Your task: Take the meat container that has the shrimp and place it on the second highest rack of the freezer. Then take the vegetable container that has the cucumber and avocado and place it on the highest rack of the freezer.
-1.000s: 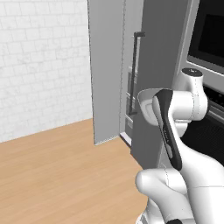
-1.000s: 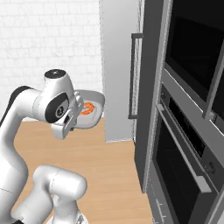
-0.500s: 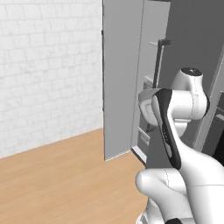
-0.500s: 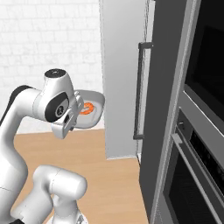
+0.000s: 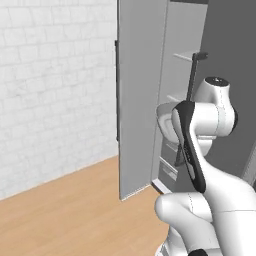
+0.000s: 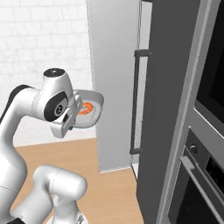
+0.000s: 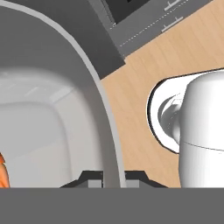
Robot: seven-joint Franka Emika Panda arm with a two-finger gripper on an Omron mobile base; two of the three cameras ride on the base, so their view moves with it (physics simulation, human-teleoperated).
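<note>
- Small shallow pale-grey meat container (image 6: 92, 105) with rounded corners is held up in the air, level with the arm's upper joint, in front of the open freezer; its rim (image 7: 94, 94) sweeps across the hand view close to the camera.
- Small orange-pink shrimp (image 6: 86, 108) lies inside the tray, much smaller than it; in the hand view an orange sliver (image 7: 2, 174) of it shows at the left edge.
- Pincer (image 7: 111, 178) is clamped on the tray's rim: the two dark finger tips (image 7: 92, 178) sit either side of the wall with the rim between them.
- In the left base view part of the tray (image 5: 164, 116) shows beside the arm's dark-striped link, just in front of the freezer interior.
- Tall narrow grey freezer (image 5: 177, 75) stands open; its full-height pale door (image 6: 114, 78) is swung out toward the white brick wall (image 5: 55, 85).
- Flat pale shelves (image 5: 186, 56) show inside, the upper one well above the tray; grey drawers (image 5: 169, 165) sit below.
- Long black bar handle (image 6: 135, 100) runs down the neighbouring dark cabinet front (image 6: 170, 109).
- Dark built-in oven (image 6: 197, 183) is at lower right of the right base view.
- Light wooden floor (image 5: 75, 210) runs beneath.
</note>
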